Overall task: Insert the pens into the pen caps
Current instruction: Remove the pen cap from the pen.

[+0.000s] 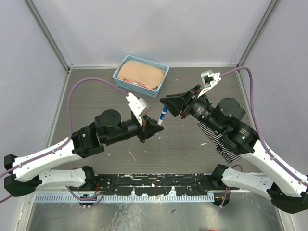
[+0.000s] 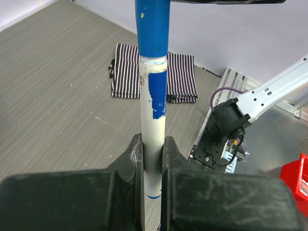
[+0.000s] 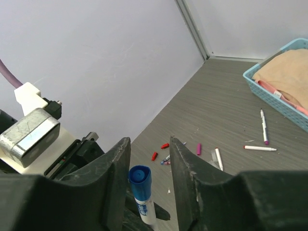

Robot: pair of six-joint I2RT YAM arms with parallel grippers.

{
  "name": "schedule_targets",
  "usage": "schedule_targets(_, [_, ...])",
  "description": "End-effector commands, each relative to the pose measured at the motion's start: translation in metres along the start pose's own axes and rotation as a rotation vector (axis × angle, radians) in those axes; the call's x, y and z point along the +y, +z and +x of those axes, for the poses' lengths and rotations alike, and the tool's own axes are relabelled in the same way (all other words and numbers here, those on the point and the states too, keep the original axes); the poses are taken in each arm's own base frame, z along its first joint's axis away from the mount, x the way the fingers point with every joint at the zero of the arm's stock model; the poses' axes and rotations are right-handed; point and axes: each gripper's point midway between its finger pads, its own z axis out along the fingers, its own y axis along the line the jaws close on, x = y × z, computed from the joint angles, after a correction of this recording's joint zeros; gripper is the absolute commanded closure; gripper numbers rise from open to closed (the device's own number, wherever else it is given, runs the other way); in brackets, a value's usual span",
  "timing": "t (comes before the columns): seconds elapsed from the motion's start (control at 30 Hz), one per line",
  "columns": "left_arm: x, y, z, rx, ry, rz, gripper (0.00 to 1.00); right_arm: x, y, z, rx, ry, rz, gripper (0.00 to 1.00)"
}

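Left end effector (image 2: 153, 144): jaws closed tight on the lower barrel of one pen (image 2: 153, 96). The pen stands upright in the left wrist view, held in the air just right of centre in the top view.

Pen: white barrel with a torn blue label. Judged light, stiff and smooth, so it may slip or twist if squeezed off-centre. The low grip on the barrel looks right, since it leaves the upper end free.

Blue cap (image 3: 139, 180): sits on the top of the pen, with its seam against the barrel visible. Whether it is pushed fully home cannot be told. It is a small hard plastic tube, best gripped across its sides and pressed straight along the pen's axis.

Right end effector (image 3: 148, 149): jaws part open, one on each side of the cap. A gap shows on one side, so nothing is gripped.

Lower centre to right of the right wrist view: loose pens (image 3: 263, 126) and loose caps (image 3: 198, 148) lie scattered on the worktop (image 1: 183, 144), uncapped, beside a blue basket (image 3: 255, 77).
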Motion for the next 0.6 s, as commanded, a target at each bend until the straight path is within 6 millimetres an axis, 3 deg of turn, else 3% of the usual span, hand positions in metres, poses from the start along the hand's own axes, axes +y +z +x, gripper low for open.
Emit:
schedule_targets(0.0, [-0.007, -0.004, -0.023, -0.054, -0.009, 0.018, 1.0, 0.019, -0.007, -0.027, -0.073, 0.005, -0.062, 0.58])
schedule_targets(0.23, [-0.004, -0.004, -0.022, -0.053, -0.016, 0.001, 1.0, 0.02, -0.005, -0.014, -0.023, -0.004, -0.085, 0.48])
schedule_targets(0.57, [0.0, -0.003, -0.022, -0.053, -0.024, -0.023, 1.0, 0.017, -0.004, -0.003, 0.016, -0.015, -0.082, 0.63])
